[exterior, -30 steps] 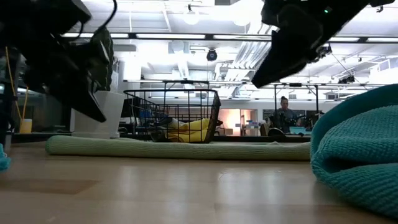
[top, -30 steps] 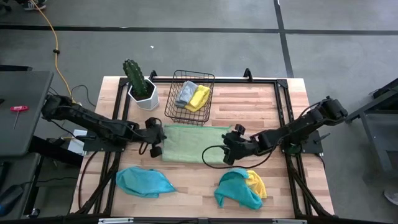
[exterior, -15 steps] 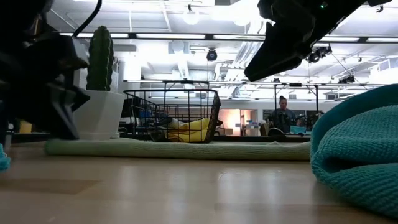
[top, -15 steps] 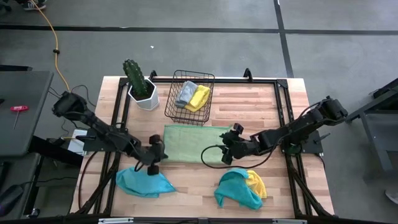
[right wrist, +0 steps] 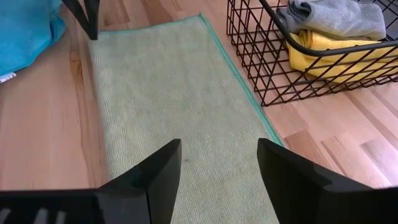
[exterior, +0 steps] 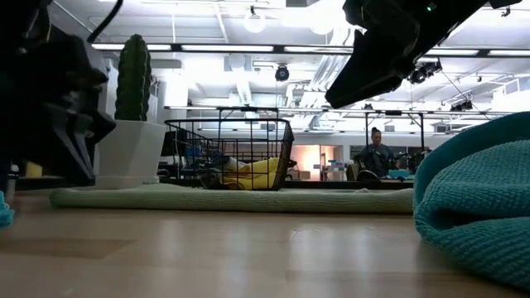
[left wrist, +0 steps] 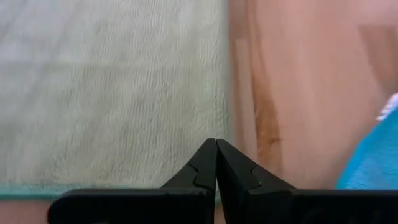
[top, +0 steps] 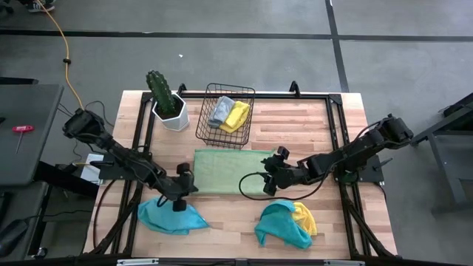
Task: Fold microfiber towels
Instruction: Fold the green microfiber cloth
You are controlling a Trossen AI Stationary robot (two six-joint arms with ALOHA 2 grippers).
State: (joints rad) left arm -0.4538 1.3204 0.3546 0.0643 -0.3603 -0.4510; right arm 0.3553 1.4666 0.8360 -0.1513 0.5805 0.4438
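Green towel (top: 225, 171): laid flat mid-table, in front of the black wire basket (top: 225, 116).
Basket contents: a grey towel (top: 220, 110) and a yellow towel (top: 237, 115) are held inside.
Left gripper (top: 179, 192): fingers pressed together, empty, placed at the green towel's near left corner, beside a teal towel (top: 170, 216).
Right gripper (top: 274, 176): fingers spread, empty, held over the green towel's right end.
Front right: a teal and yellow pile (top: 287, 222) is seen.

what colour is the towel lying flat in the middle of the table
Light green towel with a thin teal edge, clearest in the right wrist view.
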